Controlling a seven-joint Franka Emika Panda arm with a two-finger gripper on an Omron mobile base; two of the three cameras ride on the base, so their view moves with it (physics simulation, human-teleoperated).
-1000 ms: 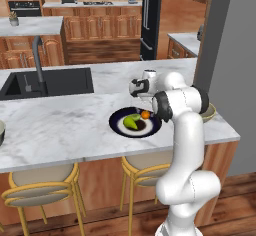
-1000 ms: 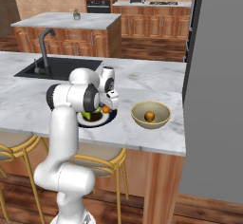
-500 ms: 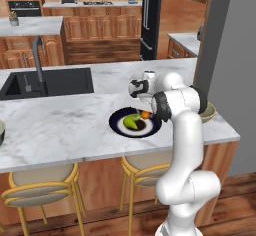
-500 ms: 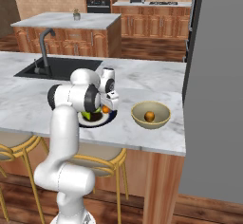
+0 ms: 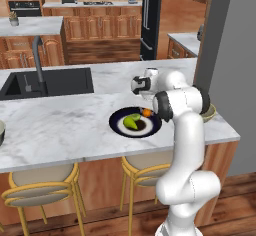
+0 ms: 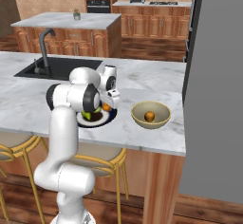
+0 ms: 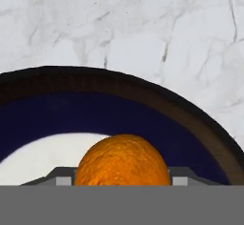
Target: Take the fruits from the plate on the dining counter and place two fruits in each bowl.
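The orange is held just above the plate, directly between the two finger tips of the tool, whose grey pads flank it on either side at the bottom of the hand view. The pads press on its skin, and the grip holds it clear of the plate. The fruit hangs just above the plate's rim on the tool's side, which is likely why the arm reached it from straight above rather than across the other fruit.

Just beyond the tool, farther in on the plate, lie the green pear and, touching or just beside it, the yellow-green oblong fruit; they are kept clear of the fingers by the vertical approach.

Off to the arm's right, on the same worktop, stands a cream bowl with one brownish-orange fruit inside. It needs a second fruit, so it seems the sensible place for the orange. The black sink lies well away on the tool's other side.
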